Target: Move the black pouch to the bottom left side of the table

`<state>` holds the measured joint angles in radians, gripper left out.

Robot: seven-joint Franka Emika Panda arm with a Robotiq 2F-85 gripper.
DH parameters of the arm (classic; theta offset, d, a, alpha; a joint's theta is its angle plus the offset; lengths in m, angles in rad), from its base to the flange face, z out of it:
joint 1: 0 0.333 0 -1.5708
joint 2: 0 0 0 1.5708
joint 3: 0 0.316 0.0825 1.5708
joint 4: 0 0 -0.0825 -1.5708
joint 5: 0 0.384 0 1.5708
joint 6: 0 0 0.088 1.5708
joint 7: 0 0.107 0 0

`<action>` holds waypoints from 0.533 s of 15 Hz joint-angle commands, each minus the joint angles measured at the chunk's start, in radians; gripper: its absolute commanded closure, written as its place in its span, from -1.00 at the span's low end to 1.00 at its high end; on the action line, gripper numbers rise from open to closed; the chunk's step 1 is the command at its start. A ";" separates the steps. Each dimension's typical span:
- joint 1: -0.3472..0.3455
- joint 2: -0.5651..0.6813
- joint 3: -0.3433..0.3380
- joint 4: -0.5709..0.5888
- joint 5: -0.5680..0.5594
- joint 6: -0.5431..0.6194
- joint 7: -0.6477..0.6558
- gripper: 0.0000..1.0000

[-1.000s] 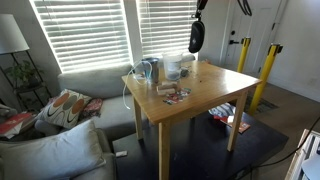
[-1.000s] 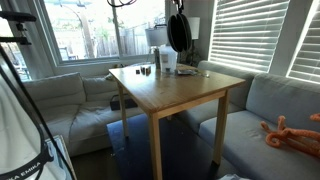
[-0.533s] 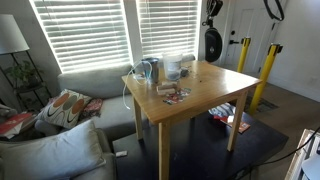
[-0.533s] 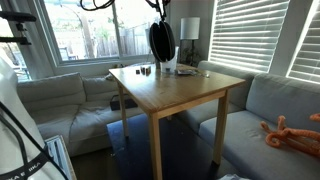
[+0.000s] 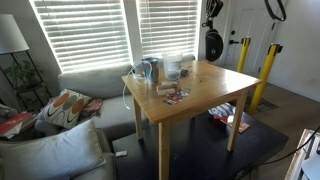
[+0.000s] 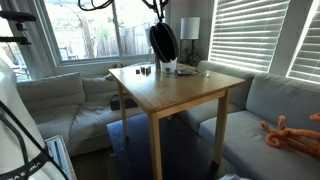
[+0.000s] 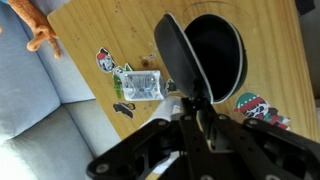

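Holding the black pouch (image 7: 215, 50) pinched tight in the end effector (image 7: 196, 98), freshly swung across above the far side of the counter (image 5: 205, 88), not down yet.

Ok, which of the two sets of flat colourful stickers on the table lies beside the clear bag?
The left set of stickers in the wrist view, close by the clear bag; the other set shows past the black pouch held in the pincer.
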<state>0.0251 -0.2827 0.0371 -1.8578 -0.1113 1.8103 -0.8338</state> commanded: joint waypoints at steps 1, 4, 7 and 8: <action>0.052 -0.042 0.024 -0.023 -0.038 -0.068 0.025 0.94; 0.091 -0.057 0.060 -0.025 -0.070 -0.144 0.051 0.94; 0.135 -0.051 0.102 -0.013 -0.097 -0.212 0.055 0.94; 0.148 -0.046 0.118 -0.005 -0.112 -0.235 0.063 0.94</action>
<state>0.1381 -0.3141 0.1206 -1.8584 -0.1750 1.6330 -0.7950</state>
